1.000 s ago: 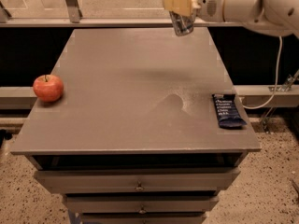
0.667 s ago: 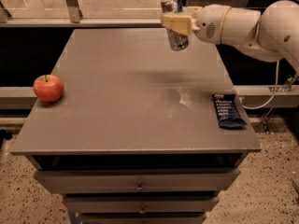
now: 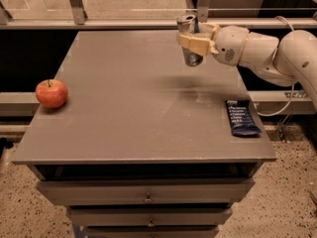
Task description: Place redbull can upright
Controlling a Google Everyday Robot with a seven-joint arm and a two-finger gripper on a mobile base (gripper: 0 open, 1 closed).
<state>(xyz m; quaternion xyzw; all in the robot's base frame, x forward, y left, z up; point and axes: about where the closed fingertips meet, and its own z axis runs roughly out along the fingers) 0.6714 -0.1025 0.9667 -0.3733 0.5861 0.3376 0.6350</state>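
Redbull can [image 3: 192,59] is standing nearly upright in our gripper [image 3: 188,39], which is hanging over the far part of the table [image 3: 148,108], close to its back edge. We are clamping the can around its middle: the tan fingers [image 3: 197,43] are wrapping narrowly across the body, so the shiny top rim is showing above them and the lower end below them. The can's base is looking lifted off the tabletop, with a soft shadow lying on the surface a little nearer the camera than the hand. Our white arm [image 3: 267,48] is reaching in from the picture's right. Well apart from the hand, far off toward the picture's left and nearer the camera, a red apple [image 3: 51,93] is sitting by the table's edge. Nearer the camera and to the picture's right of the hand, a dark blue snack wrapper [image 3: 242,117] is lying flat by the other edge.
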